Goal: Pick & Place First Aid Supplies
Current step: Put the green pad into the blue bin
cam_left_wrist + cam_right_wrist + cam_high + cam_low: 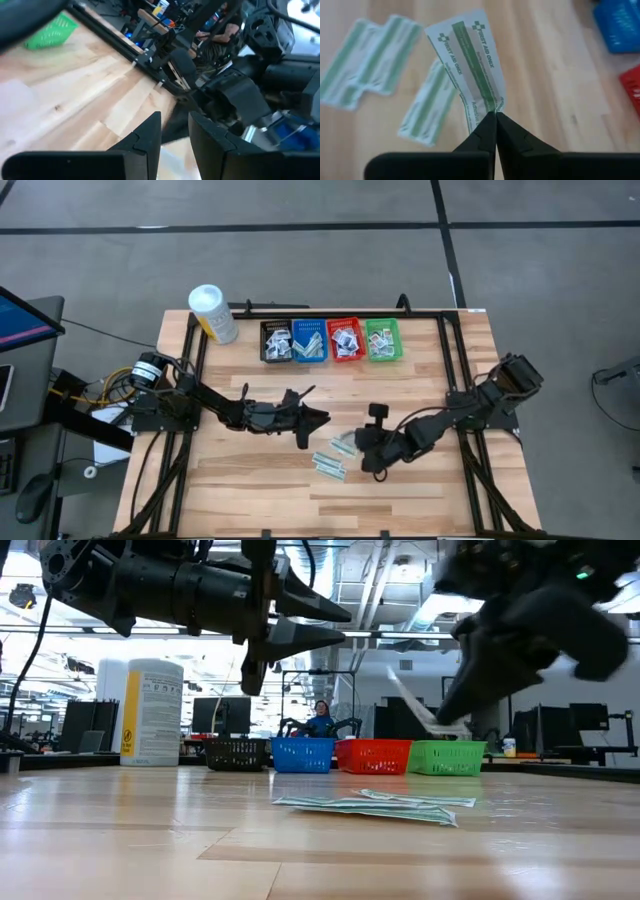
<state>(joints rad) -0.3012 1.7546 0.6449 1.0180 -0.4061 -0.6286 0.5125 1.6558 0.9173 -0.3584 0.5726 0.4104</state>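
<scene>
My right gripper (495, 117) hangs above the table's middle and is shut on a narrow white packet with a pale-green stripe (470, 55). In the low view that strip (415, 700) slants clear of the wood. More pale-green strips (330, 465) (370, 60) lie flat on the table below it. My left gripper (315, 420) stands level just left of them, open, with nothing between its fingers (325, 612). My right gripper pinches the strip's near end (490, 104) between its two fingertips, coming from above and slanting down, in line with the strip's length. The strip is lifted clear of the table and stands out past the fingertips, a little bent.
Black (277, 340), blue (309, 340), red (345, 340) and green (383, 340) mesh baskets stand in a row at the far edge, with packets inside. A white tub with a yellow label (213, 312) stands to their left. Bare wood lies toward the near edge.
</scene>
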